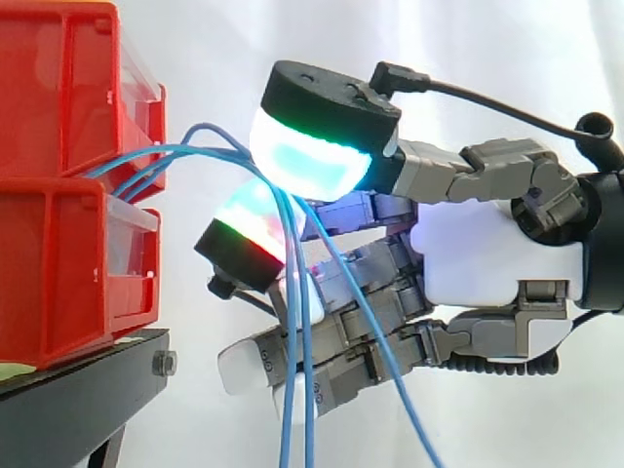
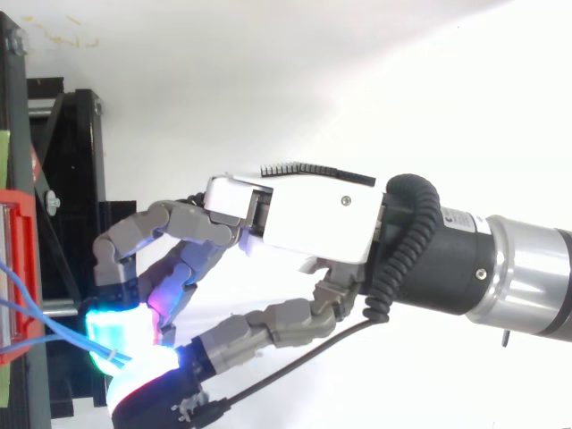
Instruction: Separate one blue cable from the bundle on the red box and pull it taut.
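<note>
Seemingly pinching several blue cables [image 2: 54, 329] between the hand's [image 2: 308, 219] pads [image 1: 310, 161] — pull straight back wristward, shedding loose strands [image 1: 310, 390] draped across its fingers [image 1: 370, 317].

Arm [image 2: 527, 277] reaching in from right, hand [image 1: 497, 253] curling its fingers, glowing pads [image 1: 312, 161] pinching blue cable [image 1: 195, 149] between thumb and finger.

The cables [image 1: 310, 419] are cut off at the bottom edge, and the bins [image 1: 58, 283] at the left edge.
</note>
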You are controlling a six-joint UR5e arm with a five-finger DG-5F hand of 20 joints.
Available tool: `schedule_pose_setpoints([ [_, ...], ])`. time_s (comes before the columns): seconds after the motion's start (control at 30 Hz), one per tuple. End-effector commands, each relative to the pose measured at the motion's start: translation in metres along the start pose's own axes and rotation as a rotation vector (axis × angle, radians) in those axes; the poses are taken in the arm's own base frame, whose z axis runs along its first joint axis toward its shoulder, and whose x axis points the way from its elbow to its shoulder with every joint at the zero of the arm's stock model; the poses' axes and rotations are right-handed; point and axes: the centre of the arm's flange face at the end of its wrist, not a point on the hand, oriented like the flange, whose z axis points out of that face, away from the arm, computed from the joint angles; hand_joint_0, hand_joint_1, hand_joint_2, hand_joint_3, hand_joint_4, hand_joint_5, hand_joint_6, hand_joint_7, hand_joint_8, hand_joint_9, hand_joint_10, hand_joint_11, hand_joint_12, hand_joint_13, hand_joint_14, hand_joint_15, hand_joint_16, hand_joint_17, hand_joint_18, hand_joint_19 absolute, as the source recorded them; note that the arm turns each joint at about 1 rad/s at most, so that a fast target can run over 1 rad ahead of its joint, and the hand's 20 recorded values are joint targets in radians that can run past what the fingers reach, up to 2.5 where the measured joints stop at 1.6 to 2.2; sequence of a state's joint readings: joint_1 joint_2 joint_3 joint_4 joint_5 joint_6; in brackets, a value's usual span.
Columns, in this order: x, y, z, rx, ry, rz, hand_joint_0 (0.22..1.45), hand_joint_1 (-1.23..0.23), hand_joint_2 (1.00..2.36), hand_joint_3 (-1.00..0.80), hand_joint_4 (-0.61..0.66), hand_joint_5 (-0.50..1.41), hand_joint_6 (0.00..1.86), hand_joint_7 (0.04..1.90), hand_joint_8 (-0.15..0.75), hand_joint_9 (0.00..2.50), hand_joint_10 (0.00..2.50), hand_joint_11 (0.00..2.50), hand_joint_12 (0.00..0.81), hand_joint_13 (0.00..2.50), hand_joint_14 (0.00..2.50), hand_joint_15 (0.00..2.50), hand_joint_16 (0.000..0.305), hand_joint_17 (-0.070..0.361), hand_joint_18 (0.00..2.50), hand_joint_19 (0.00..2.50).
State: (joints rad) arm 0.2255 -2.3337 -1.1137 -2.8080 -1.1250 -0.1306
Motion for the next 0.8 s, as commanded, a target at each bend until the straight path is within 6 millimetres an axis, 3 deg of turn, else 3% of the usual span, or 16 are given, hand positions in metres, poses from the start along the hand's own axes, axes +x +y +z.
schedule_pose_setpoints([
  [0.0, 0.0001, -0.0010, -0.0001, 0.003, 0.001, -0.001, 0.60, -0.78, 1.02, -0.20, 0.17, -0.14, 0.90, 1.20, 0.395, 1.06, 0.01, 0.64, 0.432, 0.88, 0.01, 0.35, 0.046, 0.103, 0.83, 0.36],
  [0.13, -0.0001, 0.0002, -0.0002, 0.001, 0.001, 0.001, 0.67, -0.91, 1.02, -0.22, 0.08, -0.18, 0.93, 1.16, 0.353, 0.97, 0.02, 0.67, 0.413, 0.84, 0.01, 0.35, 0.043, 0.096, 0.81, 0.35],
  [0.17, -0.0001, 0.0002, -0.0002, 0.001, 0.001, 0.004, 0.73, -0.95, 1.01, -0.33, 0.10, -0.19, 0.94, 1.11, 0.342, 0.94, 0.02, 0.66, 0.406, 0.83, 0.01, 0.34, 0.042, 0.095, 0.81, 0.32],
  [0.27, 0.0000, 0.0009, 0.0001, 0.000, 0.001, 0.018, 0.76, -0.92, 1.00, -0.50, 0.14, -0.19, 0.93, 1.04, 0.339, 0.94, 0.02, 0.67, 0.400, 0.83, 0.01, 0.33, 0.041, 0.093, 0.81, 0.31],
  [0.33, -0.0001, 0.0014, 0.0003, 0.000, -0.001, 0.023, 0.72, -0.90, 1.00, -0.50, 0.15, -0.19, 0.93, 1.04, 0.340, 0.96, 0.02, 0.67, 0.399, 0.83, 0.01, 0.34, 0.041, 0.092, 0.81, 0.33],
  [0.53, -0.0004, 0.0006, -0.0006, 0.009, 0.000, 0.039, 0.55, -0.72, 1.00, -0.50, 0.18, -0.16, 0.89, 1.12, 0.376, 1.03, 0.02, 0.65, 0.422, 0.85, 0.01, 0.36, 0.044, 0.100, 0.81, 0.37],
  [0.67, -0.0004, 0.0006, -0.0006, 0.009, 0.000, 0.039, 0.54, -0.58, 1.00, -0.50, 0.17, -0.13, 0.87, 1.18, 0.383, 1.08, 0.02, 0.66, 0.426, 0.87, 0.01, 0.36, 0.046, 0.103, 0.82, 0.39],
  [0.77, -0.0003, 0.0006, -0.0006, 0.008, 0.002, 0.039, 0.59, -0.56, 1.01, -0.43, 0.16, -0.13, 0.86, 1.21, 0.379, 1.09, 0.02, 0.65, 0.416, 0.87, 0.01, 0.36, 0.044, 0.099, 0.80, 0.42],
])
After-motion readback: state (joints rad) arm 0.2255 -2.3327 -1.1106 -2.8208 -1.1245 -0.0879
